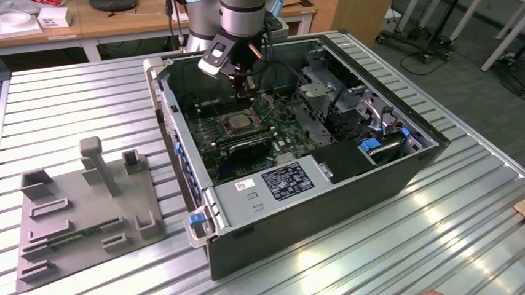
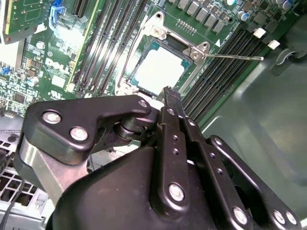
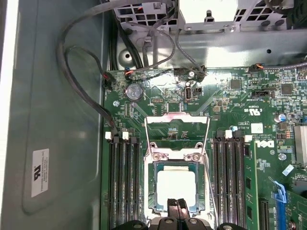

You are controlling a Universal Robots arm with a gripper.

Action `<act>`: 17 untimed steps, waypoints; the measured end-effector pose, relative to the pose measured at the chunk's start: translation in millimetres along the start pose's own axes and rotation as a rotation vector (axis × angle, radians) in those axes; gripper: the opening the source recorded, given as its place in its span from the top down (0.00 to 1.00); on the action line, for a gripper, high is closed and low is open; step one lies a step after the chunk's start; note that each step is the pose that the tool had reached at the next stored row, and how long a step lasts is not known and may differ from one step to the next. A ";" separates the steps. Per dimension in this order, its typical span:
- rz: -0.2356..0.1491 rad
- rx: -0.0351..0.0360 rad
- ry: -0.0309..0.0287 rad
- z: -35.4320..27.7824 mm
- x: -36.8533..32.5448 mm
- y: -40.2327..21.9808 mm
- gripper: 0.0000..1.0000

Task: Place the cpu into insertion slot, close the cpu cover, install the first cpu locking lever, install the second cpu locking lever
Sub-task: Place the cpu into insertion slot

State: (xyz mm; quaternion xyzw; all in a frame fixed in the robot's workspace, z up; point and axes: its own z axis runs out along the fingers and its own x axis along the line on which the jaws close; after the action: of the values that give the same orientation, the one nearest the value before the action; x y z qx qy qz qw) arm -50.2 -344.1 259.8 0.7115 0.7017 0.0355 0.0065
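A pale silvery-beige cpu (image 3: 176, 186) is edged by the silvery metal rim of the insertion slot (image 3: 151, 191). The motherboard (image 3: 163, 98) is green, speckled with tiny silver and black parts. The cpu cover (image 3: 176, 118) is shiny silver. The long memory slots (image 3: 123, 182) are black with white tabs. The claw (image 2: 168, 93) is matte black with silver screws. The computer case (image 1: 328, 209) is black and grey with blue clips (image 1: 197, 219). The worktop (image 1: 74, 104) is ribbed silvery metal.
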 end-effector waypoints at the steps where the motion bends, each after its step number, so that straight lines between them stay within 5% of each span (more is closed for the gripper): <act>1: 0.000 -0.0001 0.0001 -0.1 0.0 0.0 0.89; 17: 0.000 0.0000 0.0000 -3.2 0.1 0.2 0.89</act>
State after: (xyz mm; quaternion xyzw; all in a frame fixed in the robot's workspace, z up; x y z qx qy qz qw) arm -50.2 -344.1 263.1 0.7115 0.7017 0.0356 0.0065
